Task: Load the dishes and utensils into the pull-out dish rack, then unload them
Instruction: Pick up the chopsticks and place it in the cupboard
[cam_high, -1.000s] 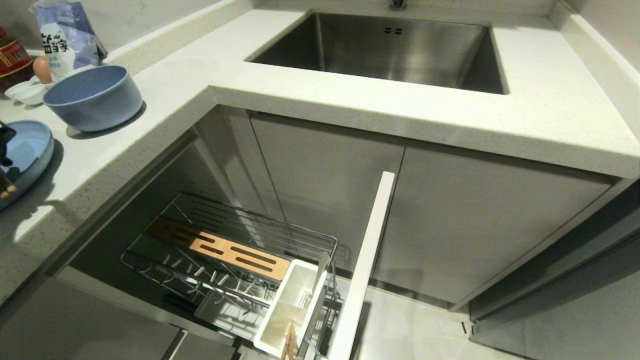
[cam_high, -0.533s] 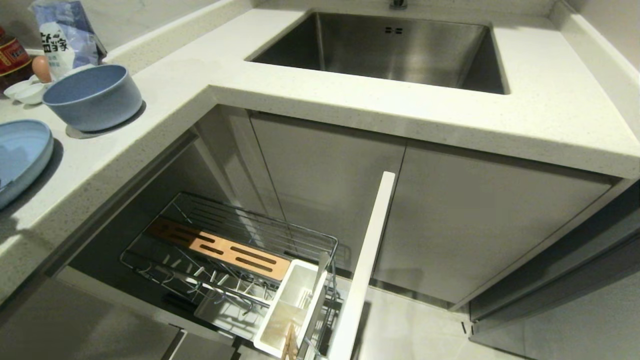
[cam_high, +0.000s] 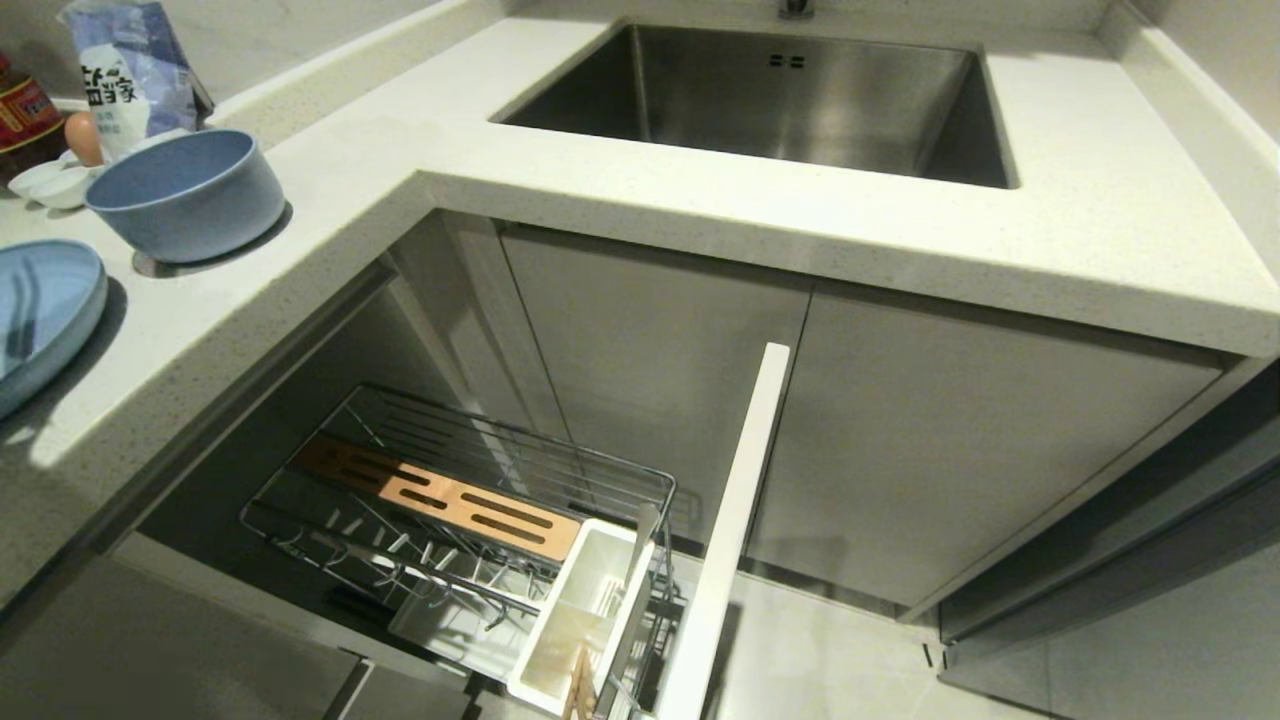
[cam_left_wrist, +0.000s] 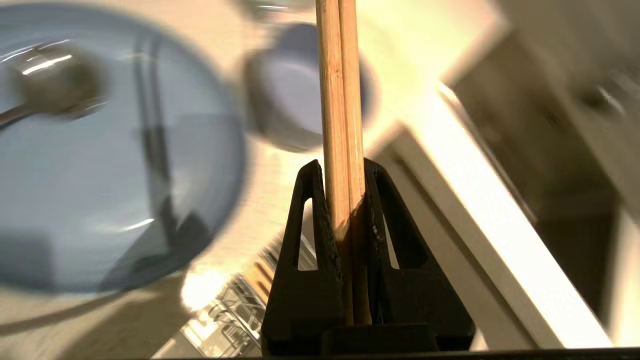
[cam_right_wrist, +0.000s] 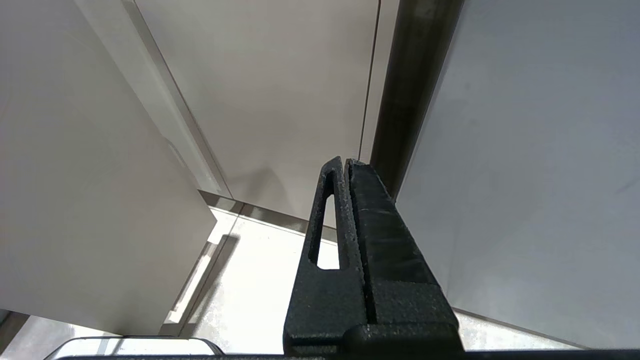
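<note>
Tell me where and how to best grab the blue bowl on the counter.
Probably by its rim. The blue bowl stands upright and open on the counter, and its wall is tall and wide, likely too broad to span. Come down from above with one finger inside and one outside, on the side facing the sink, since the small white saucers crowd its far left side.

Light-wood chopsticks (cam_left_wrist: 340, 100), brushed-steel sink (cam_high: 800, 100)

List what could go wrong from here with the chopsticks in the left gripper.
1. The left gripper pinches the chopsticks near their middle, so the free ends could swing or slip out.
2. The white caddy in the dish rack is narrow, and its near compartment already holds sticks; the tips could catch its rim.
</note>
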